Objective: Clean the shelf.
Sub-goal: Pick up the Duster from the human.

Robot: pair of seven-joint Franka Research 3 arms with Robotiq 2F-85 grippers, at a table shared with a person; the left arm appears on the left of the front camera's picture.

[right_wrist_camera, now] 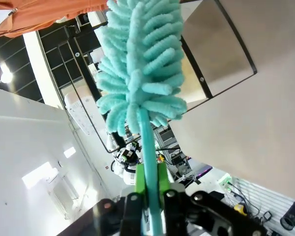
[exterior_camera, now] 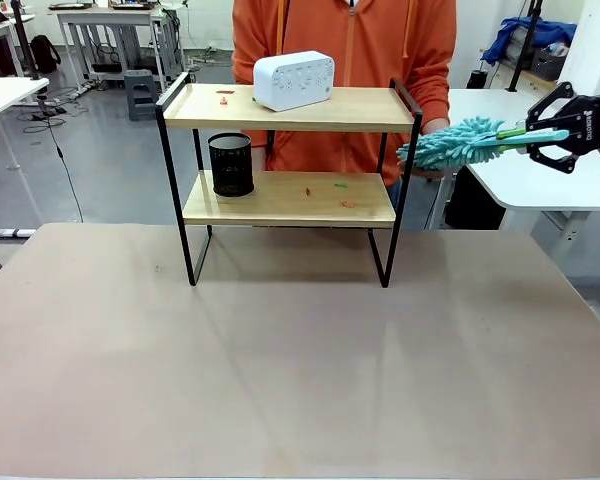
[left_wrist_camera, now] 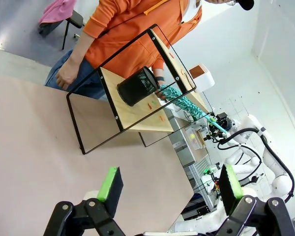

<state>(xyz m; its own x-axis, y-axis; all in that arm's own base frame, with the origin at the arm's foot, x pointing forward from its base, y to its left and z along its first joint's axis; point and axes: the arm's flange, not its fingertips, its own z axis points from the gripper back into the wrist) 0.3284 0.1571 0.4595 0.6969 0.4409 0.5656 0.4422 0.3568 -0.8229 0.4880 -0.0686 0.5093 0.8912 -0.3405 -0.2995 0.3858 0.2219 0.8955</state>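
Right claw is clenched on the teal duster handle, with the shelf just beyond the duster's tip. Left claw hangs released. Best to sweep both 2 boards outward, skirting the black cup and white box and catching the crumbs.

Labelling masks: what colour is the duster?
The duster is teal, head and handle; best in the right wrist view.
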